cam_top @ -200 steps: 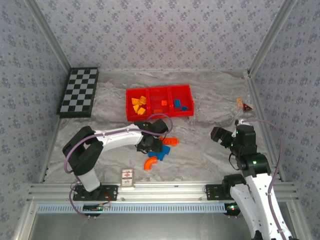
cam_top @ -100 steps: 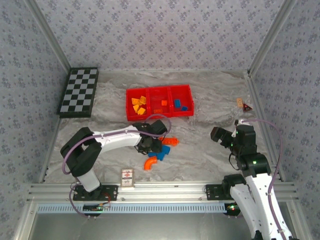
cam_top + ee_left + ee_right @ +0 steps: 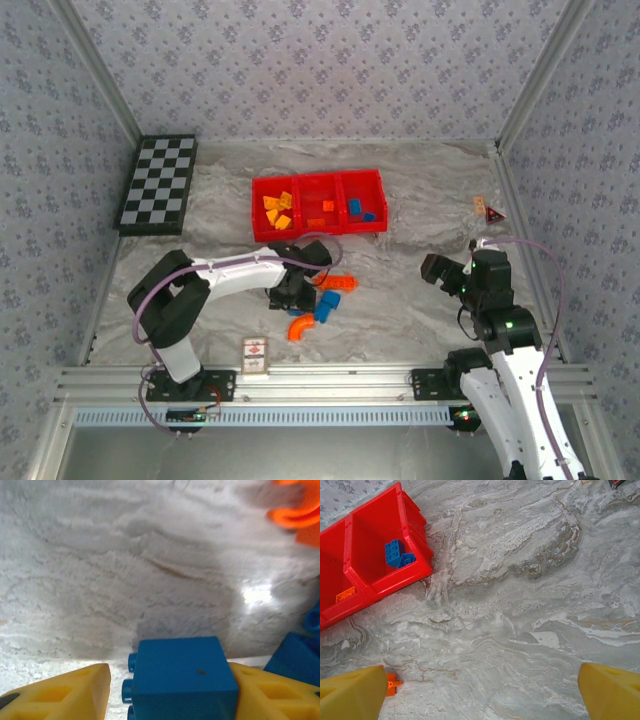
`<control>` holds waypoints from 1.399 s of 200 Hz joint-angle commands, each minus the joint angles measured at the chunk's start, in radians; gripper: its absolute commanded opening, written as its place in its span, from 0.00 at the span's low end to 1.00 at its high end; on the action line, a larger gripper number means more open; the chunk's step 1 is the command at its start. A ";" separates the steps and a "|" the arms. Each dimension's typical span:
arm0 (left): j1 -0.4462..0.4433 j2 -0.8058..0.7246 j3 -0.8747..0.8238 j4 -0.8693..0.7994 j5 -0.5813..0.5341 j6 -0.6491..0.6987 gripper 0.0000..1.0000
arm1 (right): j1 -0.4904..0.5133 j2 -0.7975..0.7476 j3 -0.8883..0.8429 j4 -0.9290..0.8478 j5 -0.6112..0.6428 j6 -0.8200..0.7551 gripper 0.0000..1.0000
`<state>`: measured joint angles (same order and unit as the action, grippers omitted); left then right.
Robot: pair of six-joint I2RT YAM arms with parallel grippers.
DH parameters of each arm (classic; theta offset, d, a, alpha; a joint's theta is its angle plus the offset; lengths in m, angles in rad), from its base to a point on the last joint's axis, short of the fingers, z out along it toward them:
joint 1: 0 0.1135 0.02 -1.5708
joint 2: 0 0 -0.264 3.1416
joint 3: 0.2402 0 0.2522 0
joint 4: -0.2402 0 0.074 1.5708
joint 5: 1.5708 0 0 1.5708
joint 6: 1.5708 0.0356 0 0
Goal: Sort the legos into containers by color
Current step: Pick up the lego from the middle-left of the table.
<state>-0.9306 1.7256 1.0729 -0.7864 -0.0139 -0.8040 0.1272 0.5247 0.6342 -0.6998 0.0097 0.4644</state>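
Nearest the arm bases, a small white printed card [image 3: 256, 355] is lying on the grey marbled table [image 3: 400, 310]. Just beyond it, a curved red-orange plastic brick [image 3: 299, 326] is resting beside a loose blue plastic brick [image 3: 327, 305].

The left gripper [image 3: 293, 293] is hanging low over this loose group, its jaws standing apart on either side of a small square blue brick [image 3: 180, 677] that is sitting on the table. In the left wrist view, the yellow finger on the right [image 3: 272, 695] appears to be touching the brick's side. A sliver of table is showing between the other finger [image 3: 60, 692] and the brick's studs, so nothing is clamped. A longer red-orange brick [image 3: 340, 283] is lying just past the gripper, to its right.

Well off to the right, the right gripper [image 3: 440, 270] is hovering over bare table with its jaws spread wide and holding nothing.

Farther back, a shallow bright red plastic tray [image 3: 360, 229] with three square compartments is sitting at mid-table. Yellow-orange bricks [image 3: 278, 208] are lying in its left compartment, red-orange bricks [image 3: 322, 207] in the middle one, and blue bricks [image 3: 360, 210] in the right one.

A black-and-white checkerboard [image 3: 158, 185] is lying at the far left, well apart from the tray. Two small objects [image 3: 487, 208] at the far right are too small to identify.
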 commanded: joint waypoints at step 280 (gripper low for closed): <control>0.086 0.177 0.724 0.145 -0.183 0.322 0.39 | 0.008 0.000 -0.005 0.006 0.002 0.014 1.00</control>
<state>-0.8570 1.7691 1.6524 -0.7174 -0.1818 -0.5900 0.1272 0.5247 0.6342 -0.6998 0.0101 0.4644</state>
